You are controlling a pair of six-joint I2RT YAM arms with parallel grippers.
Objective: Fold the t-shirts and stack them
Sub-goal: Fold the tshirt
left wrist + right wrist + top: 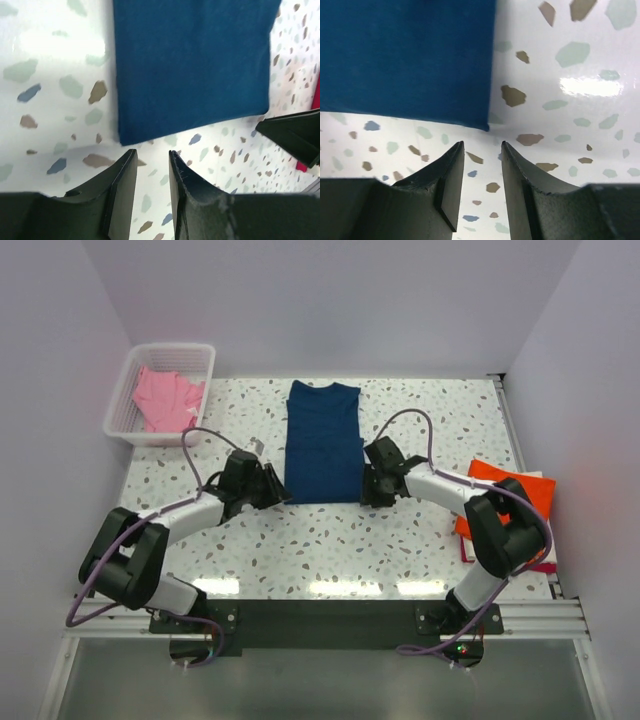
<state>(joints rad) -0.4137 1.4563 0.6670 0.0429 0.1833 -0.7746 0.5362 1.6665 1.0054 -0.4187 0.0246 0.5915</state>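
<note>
The navy blue t-shirt [322, 440] lies flat on the speckled table, folded into a narrow rectangle with its collar at the far end. My left gripper [277, 485] sits just off its near left corner, open, with only tabletop between the fingers [152, 155]; the cloth edge [195, 65] lies just ahead. At the near right corner my right gripper [367, 487] is also open and empty [482, 146], a little short of the shirt [405, 55]. A pink t-shirt [165, 400] lies crumpled in the basket. An orange t-shirt [505, 490] rests at the right edge.
The white lattice basket [122, 410] stands at the back left corner. White walls close in the table on the left, back and right. The right gripper's finger [295, 135] shows at the right of the left wrist view.
</note>
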